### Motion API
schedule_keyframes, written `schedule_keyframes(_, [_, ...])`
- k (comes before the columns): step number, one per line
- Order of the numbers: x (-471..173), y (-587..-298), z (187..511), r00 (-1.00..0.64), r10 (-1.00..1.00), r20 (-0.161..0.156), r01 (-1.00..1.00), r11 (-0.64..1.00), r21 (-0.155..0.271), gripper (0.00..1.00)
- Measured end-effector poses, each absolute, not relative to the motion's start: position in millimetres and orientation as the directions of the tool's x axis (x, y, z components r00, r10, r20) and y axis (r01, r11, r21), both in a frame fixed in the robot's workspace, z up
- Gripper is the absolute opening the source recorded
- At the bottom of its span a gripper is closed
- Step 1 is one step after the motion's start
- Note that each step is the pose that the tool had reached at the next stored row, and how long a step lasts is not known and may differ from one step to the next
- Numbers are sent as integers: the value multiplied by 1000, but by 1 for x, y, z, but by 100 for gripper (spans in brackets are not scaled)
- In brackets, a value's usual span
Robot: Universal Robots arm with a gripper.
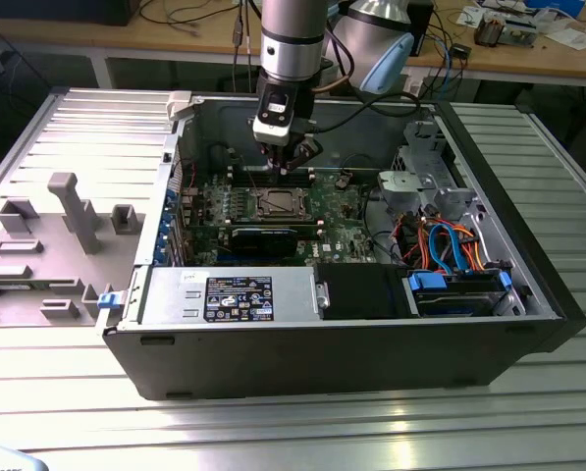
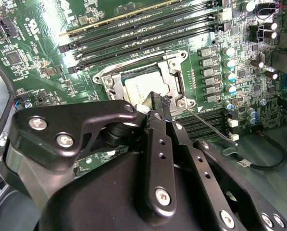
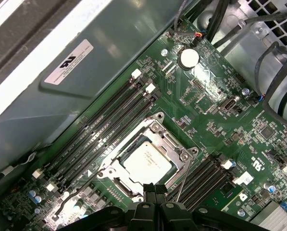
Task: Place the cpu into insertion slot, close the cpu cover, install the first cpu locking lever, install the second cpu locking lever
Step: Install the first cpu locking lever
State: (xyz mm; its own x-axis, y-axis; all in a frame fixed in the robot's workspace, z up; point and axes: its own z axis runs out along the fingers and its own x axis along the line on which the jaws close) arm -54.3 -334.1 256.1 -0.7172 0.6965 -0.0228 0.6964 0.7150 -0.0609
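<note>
The cpu point(image 3: 148, 161) lies flat in the insertion slot point(image 3: 115, 179) on the green motherboard, its silvery face up; it is also seen in the second wrist view point(image 2: 141, 86). The cpu cover point(image 3: 180, 150) lies down as a silver frame around the chip point(image 2: 174, 72). One thin wire lever point(image 3: 182, 182) sticks out free from a socket corner point(image 2: 210, 126). Another lever point(image 2: 124, 65) runs along the socket's edge by the memory slots. My gripper point(image 3: 155, 190) hangs just over the socket's edge, fingers together with nothing between them. In the exterior view it point(image 1: 285, 160) is just behind the socket point(image 1: 278, 203).
The open computer case point(image 1: 332, 334) lies on a ribbed metal table. Long black memory slots point(image 3: 109, 120) flank the socket. Drive cage and coloured cables point(image 1: 440, 240) fill the exterior view's right. A grey fixture tray point(image 1: 47, 235) sits at its left.
</note>
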Motion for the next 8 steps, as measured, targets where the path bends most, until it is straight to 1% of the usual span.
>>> schedule_keyframes(8, [-54,-334,256,-724,690,-23,690,721,-61,11])
